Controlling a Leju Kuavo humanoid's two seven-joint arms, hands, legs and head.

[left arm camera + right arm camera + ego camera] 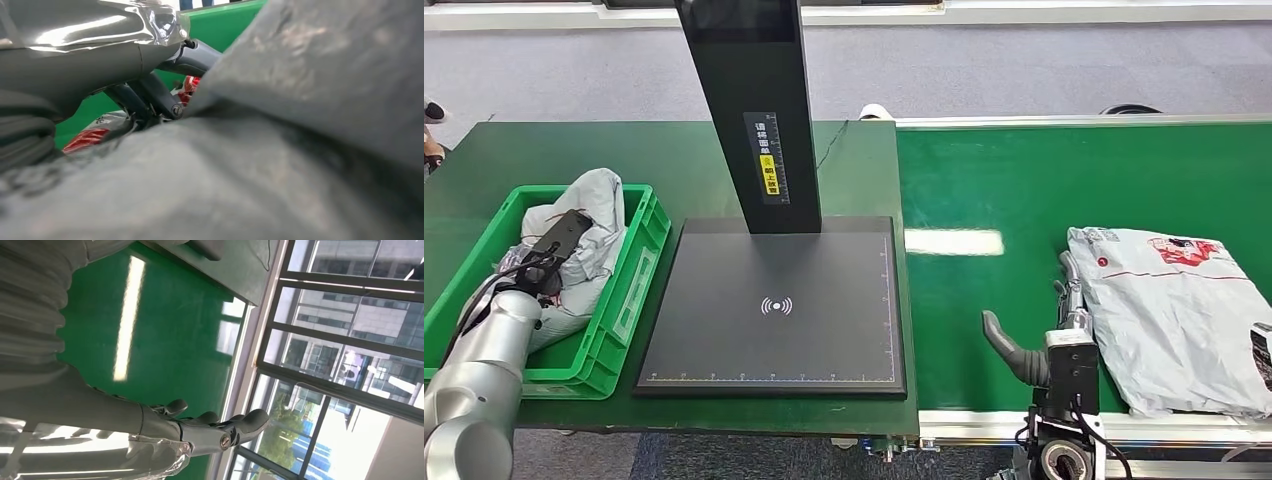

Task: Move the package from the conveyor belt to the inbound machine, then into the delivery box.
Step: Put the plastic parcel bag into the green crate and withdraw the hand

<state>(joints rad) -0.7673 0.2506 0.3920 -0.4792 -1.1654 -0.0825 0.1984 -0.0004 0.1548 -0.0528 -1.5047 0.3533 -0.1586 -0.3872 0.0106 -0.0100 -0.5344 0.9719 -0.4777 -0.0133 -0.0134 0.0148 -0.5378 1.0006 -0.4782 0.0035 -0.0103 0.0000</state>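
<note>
A grey plastic package [1174, 310] with red print lies flat on the green conveyor belt [1024, 200] at the right. My right hand [1056, 318] is low over the belt beside the package's left edge, its fingers [235, 424] stretched out and the thumb spread away, holding nothing. My left hand [559, 242] rests among crumpled grey packages [594, 215] inside the green delivery box [629, 285] at the left. There its fingers [150, 95] reach out straight with nothing pinched between them. Blurred grey package plastic [280, 150] lies close in front of the left wrist camera.
The inbound machine stands between box and belt: a black platform [774, 350] with a white scan mark and a black post [754, 110] rising at its back. A metal rail [984, 418] edges the belt's near side. Grey floor lies beyond the tables.
</note>
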